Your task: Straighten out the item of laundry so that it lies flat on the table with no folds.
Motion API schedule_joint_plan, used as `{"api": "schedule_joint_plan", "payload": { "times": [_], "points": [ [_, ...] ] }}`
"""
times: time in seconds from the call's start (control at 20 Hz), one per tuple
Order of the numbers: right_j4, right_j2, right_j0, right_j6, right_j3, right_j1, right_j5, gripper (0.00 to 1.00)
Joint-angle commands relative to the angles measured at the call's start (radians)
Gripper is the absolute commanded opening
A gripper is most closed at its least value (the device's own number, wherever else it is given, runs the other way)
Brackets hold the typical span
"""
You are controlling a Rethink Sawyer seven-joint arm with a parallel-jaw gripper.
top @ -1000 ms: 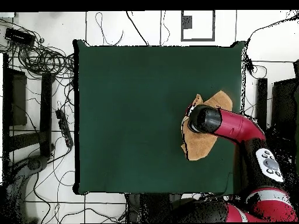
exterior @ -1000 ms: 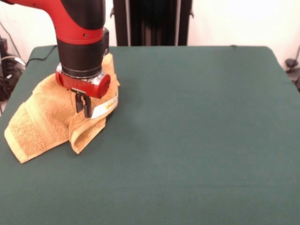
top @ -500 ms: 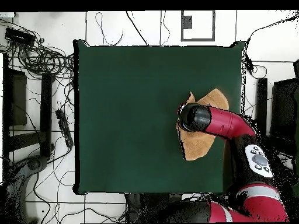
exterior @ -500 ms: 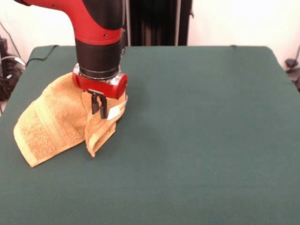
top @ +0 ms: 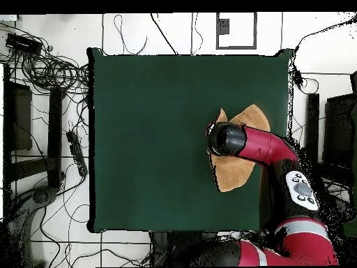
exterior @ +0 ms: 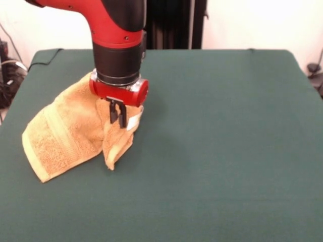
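Red-black arm [exterior: 118,45], seemingly black claw [exterior: 118,117]

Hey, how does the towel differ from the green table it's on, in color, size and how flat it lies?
The towel is orange-tan; the table is dark green. The towel is small and covers only one side area, while the table is far larger. The towel is bunched and folded, one part lifted in the shut gripper; the table surface lies flat and smooth. Both have a soft, cloth-like surface.
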Motion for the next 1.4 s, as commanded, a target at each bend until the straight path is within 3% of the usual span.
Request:
{"api": "schedule_joint_plan", "payload": {
  "times": [0.05,0.45,0.75,0.85,1.15,1.4],
  "points": [
    [0.074,0.064,0.062,0.171,0.128,0.014,0.092,0.00],
    [0.085,0.044,0.082,0.146,0.165,-0.078,0.197,0.00],
    [0.096,0.023,0.100,0.132,0.189,-0.192,0.350,0.00],
    [0.098,0.027,0.097,0.130,0.179,-0.175,0.367,0.00],
    [0.131,0.062,0.084,0.126,0.209,-0.184,0.359,0.00],
    [0.148,0.084,0.083,0.134,0.231,-0.149,0.264,0.00]
  ]
}}
